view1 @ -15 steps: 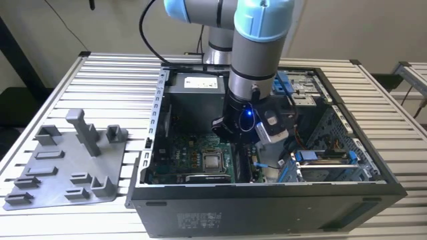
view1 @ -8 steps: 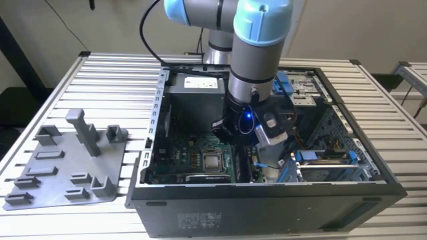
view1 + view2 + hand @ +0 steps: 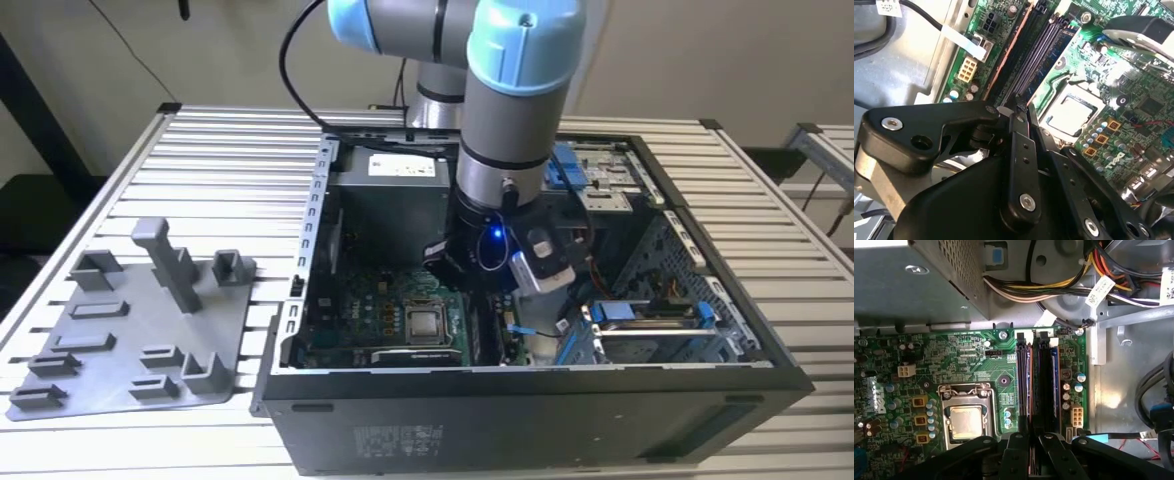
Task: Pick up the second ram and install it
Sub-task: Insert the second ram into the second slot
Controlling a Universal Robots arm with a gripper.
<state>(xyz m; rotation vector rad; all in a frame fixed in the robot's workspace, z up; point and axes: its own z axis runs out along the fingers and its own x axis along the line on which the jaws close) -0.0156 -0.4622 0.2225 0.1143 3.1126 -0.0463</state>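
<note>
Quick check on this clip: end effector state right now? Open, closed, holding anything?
End effector: closed on the second ram, a thin board held on edge between the fingers, low over the motherboard at the memory slots inside the computer case.

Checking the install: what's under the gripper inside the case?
The gripper hangs over the green motherboard's long black slots, with the processor socket alongside. Its jaws cover the slots' near ends.

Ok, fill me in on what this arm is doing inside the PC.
The robot arm is reaching down into the open computer case, with its gripper low over the green motherboard. The jaws stand close together around the second ram, a thin stick lying along one of the long memory slots beside the processor socket. Whether it is fully seated cannot be told.
</note>
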